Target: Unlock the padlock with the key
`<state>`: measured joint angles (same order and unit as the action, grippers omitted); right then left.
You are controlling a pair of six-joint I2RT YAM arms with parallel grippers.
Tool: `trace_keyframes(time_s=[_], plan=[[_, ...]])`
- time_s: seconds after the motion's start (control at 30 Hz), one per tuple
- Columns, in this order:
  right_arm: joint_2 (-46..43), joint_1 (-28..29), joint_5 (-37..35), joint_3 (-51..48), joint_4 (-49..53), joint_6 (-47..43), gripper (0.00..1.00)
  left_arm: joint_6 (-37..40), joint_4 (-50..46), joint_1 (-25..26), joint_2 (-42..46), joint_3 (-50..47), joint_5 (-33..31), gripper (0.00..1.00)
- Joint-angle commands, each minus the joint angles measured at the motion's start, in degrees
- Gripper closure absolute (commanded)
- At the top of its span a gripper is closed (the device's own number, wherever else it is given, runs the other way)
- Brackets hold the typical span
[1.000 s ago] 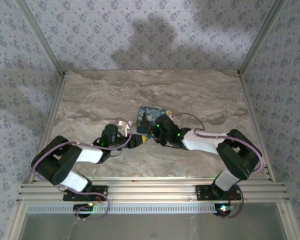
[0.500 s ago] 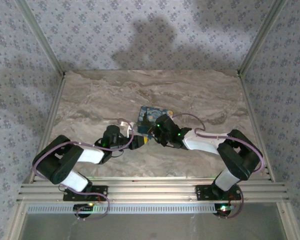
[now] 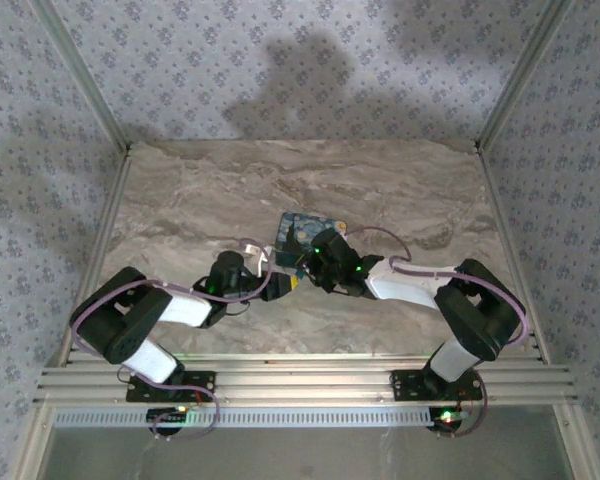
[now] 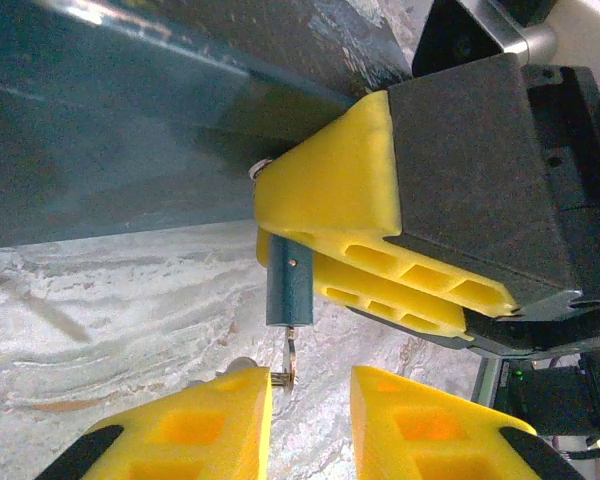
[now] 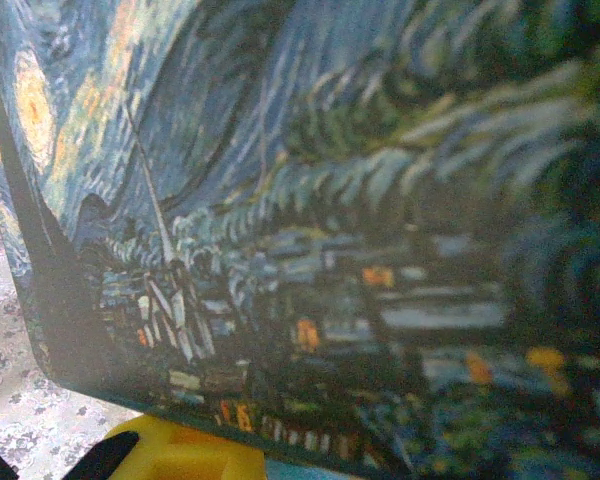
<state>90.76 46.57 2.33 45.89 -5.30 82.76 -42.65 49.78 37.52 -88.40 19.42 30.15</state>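
Note:
The padlock (image 4: 288, 290) is a small dark-blue cylinder hanging between the yellow fingers of my right gripper (image 4: 270, 232), which is shut on its upper part. A thin metal key (image 4: 291, 352) sticks out of its lower end. The key's head rests against the inner tip of one finger (image 4: 215, 410) of my left gripper (image 4: 312, 375). Those jaws stand apart, the other finger clear of the key. From above, my left gripper (image 3: 285, 285) and right gripper (image 3: 305, 268) meet tip to tip just in front of the printed box.
The blue-and-yellow Starry Night box (image 3: 302, 228) lies on the marble table (image 3: 400, 190) right behind the grippers; it looms close in the right wrist view (image 5: 330, 200) and its dark side (image 4: 130, 130) stands behind the padlock. Patterned walls enclose the table.
My left arm has edged to the right, bringing its gripper closer to the right gripper. The right arm has stayed put.

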Motion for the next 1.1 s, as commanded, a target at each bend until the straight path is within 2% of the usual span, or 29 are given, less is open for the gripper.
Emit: trace_keyframes(time_s=[0.0,0.43,0.5,0.57,0.63,0.9,1.07], plan=[[-1.02,-0.53,0.39,0.72,2.19,2.25,1.00,1.27,1.64,0.43,-1.28,1.80,-0.23,0.74],[-1.07,-0.78,0.77,0.87,2.22,2.32,1.00,1.54,2.51,0.96,-3.61,3.08,0.30,0.81],[-1.08,-0.80,0.79,0.79,2.22,2.33,1.00,1.75,2.68,1.11,-3.95,3.24,0.26,0.86],[-1.10,-0.78,0.87,0.69,1.99,2.49,1.00,2.34,2.93,1.37,-4.39,3.21,0.34,0.99],[-1.09,-0.86,0.98,0.52,1.90,2.65,1.00,3.61,3.30,1.76,-4.54,3.03,-0.18,1.00],[-1.15,-1.15,2.20,0.52,2.53,2.80,1.00,13.02,0.93,5.26,-2.64,2.24,-8.06,1.00],[-1.03,-1.22,3.59,0.87,4.08,2.16,1.00,21.02,-5.33,9.44,-0.32,3.32,-18.28,1.00]])
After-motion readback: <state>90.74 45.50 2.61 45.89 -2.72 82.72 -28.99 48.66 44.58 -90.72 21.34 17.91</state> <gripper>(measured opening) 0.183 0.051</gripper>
